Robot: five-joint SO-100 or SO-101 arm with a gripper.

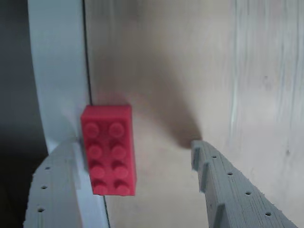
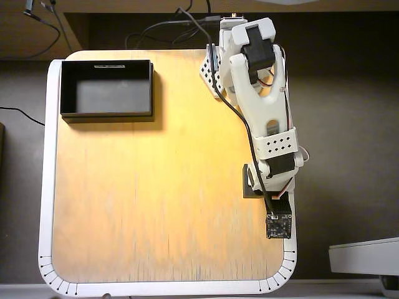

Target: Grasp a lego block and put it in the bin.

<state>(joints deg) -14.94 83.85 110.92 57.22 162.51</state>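
Glossy red plastic lego block [image 1: 108,150], matt ridged grey claw [image 1: 135,159], pale wood-grain table [image 2: 156,187].

Arm [image 2: 265,118]: white printed shell, black servo blocks at the joints, perforated white bracket near the wrist. Black cable runs along it down to a small bare circuit board [image 2: 278,225] at the tip. Jaws are grey layered print, one notched, both with rows of small holes.

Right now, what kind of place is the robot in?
Probably a hobby desk or small home lab. A white robot arm stands on a wooden table with cables behind it, and there is just a black bin and a red lego block.
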